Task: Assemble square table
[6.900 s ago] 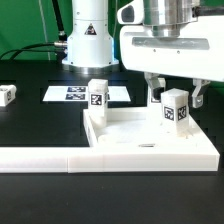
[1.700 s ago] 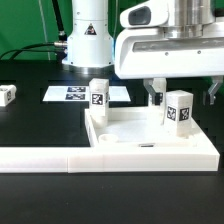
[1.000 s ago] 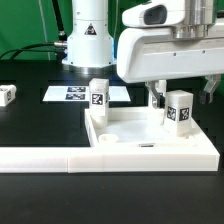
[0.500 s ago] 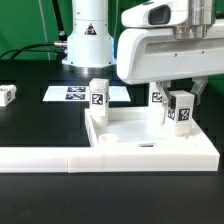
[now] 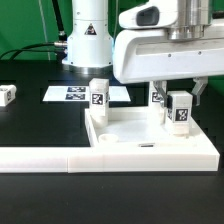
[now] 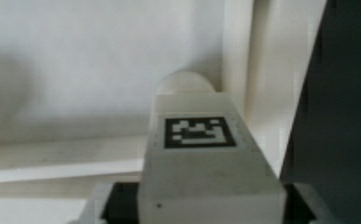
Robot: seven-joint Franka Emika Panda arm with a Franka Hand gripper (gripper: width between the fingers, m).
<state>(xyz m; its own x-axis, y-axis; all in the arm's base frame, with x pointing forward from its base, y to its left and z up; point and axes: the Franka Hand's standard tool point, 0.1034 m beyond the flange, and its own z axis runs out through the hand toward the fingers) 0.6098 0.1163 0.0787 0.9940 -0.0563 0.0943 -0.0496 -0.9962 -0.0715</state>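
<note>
Exterior view: shows one square slab (image 5: pixel 140 138), four legs and one gripper (image 5: pixel 183 100).

Legs, counted:
- A held leg (image 5: pixel 181 112) at the exterior view's right.
- A second leg (image 5: pixel 98 98) upright at the slab's far corner on the exterior view's left.
- A third leg (image 5: pixel 156 97) just behind the held one, partly hidden by it.
- A fourth leg (image 5: pixel 7 94) alone on the desk (image 5: pixel 40 120), well apart at the exterior view's left edge.

Gripper clamped on the held leg, pressed to two opposite sides. Same in the wrist view: gripper (image 6: pixel 195 205) flush against both flanks of the held leg (image 6: pixel 195 140).

Around it:
- Slab flat on the desk, rim up, just behind one long white barrier (image 5: pixel 40 157) along the front.
- Beyond the slab, one marker board (image 5: pixel 70 93) flat on the desk, with the robot base (image 5: pixel 86 35) behind it.
- Gripper's broad white body in the way of the far right side.

Held leg upright, long axis vertical, tagged face toward the exterior camera, lower end over the slab's near corner on the exterior view's right. Cannot tell whether touching. In the wrist view, slab (image 6: pixel 70 90) floor and rim beyond the leg, with one round socket (image 6: pixel 191 78) right at its far end.
</note>
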